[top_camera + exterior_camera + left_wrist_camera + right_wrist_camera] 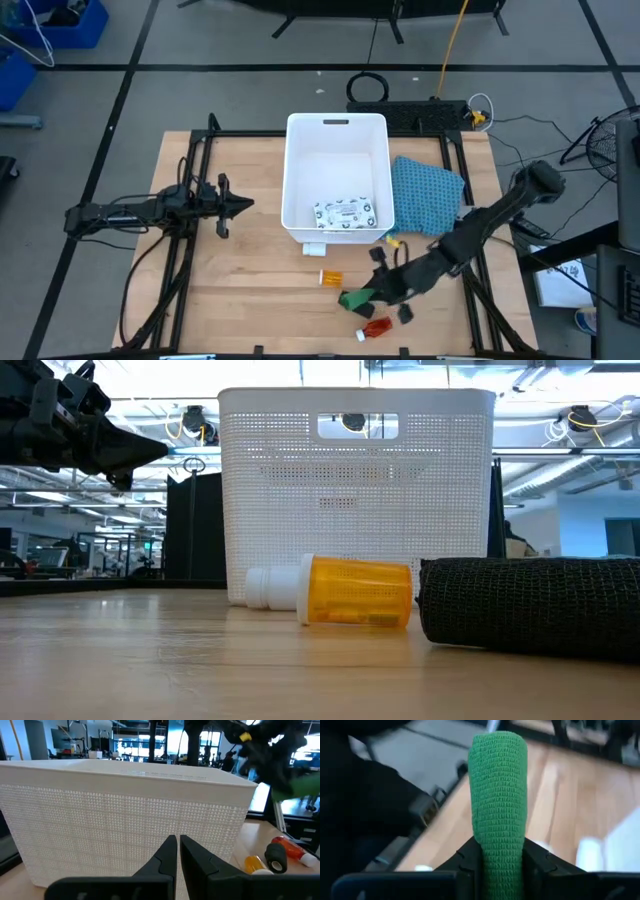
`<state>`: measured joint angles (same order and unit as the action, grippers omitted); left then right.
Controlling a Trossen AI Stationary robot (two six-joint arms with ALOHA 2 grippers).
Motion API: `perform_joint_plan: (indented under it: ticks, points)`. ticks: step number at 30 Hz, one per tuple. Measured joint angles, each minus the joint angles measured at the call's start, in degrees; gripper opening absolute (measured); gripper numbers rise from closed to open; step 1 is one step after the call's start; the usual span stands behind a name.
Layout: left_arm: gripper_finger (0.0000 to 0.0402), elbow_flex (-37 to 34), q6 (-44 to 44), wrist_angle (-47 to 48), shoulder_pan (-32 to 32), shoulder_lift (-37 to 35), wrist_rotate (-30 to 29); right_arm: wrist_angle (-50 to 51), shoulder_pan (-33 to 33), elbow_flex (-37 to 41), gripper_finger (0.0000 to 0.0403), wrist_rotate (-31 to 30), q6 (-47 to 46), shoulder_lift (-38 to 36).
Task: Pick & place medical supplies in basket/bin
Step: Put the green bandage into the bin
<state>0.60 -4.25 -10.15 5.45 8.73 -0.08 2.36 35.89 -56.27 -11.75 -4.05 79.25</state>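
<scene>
High view: green block clamped in right gripper, front of bin, near orange-and-white vial. Packet seen inside bin. Left gripper fingers together, parked left of bin.

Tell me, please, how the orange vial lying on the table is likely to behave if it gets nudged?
The orange vial lies on its side, so its round body would probably roll easily across the smooth wooden table. It looks like thin translucent plastic, so likely light. The black roll beside it might stop it on that side.
</scene>
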Motion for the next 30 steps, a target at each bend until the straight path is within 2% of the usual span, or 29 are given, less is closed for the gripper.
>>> perform_joint_plan:
  ticks: [4, 8, 12, 14, 17, 24, 30]
  points:
    - [0.0026, 0.00, -0.22, 0.02, 0.00, -0.02, 0.00, -0.93, -0.93, 1.58, 0.0066, 2.25, 5.61, -9.02]
    - [0.0026, 0.00, -0.81, 0.00, 0.01, -0.02, 0.00, -1.54, -1.38, 6.70, 0.0061, 2.89, 9.41, -19.46]
    - [0.0026, 0.00, -0.80, 0.01, 0.01, -0.02, 0.00, -12.52, -2.88, 16.40, 0.0066, 2.52, 11.15, -30.85]
    - [0.0026, 0.00, -0.80, 0.00, -0.01, -0.02, 0.00, -18.54, -4.35, 21.87, 0.0065, 0.50, 10.58, -35.79]
    - [0.0026, 0.00, -0.79, 0.02, -0.01, -0.02, 0.00, -23.08, -6.89, 29.72, 0.0060, -0.21, 8.85, -41.83]
    - [0.0026, 0.00, -0.76, 0.02, -0.01, -0.02, -0.02, -34.11, -9.95, 43.31, 0.0062, -0.05, 3.61, -50.10]
    - [0.0026, 0.00, 0.00, 0.02, 0.00, -0.01, -0.04, -38.89, -10.94, 45.73, 0.0062, -0.17, 3.19, -51.06]
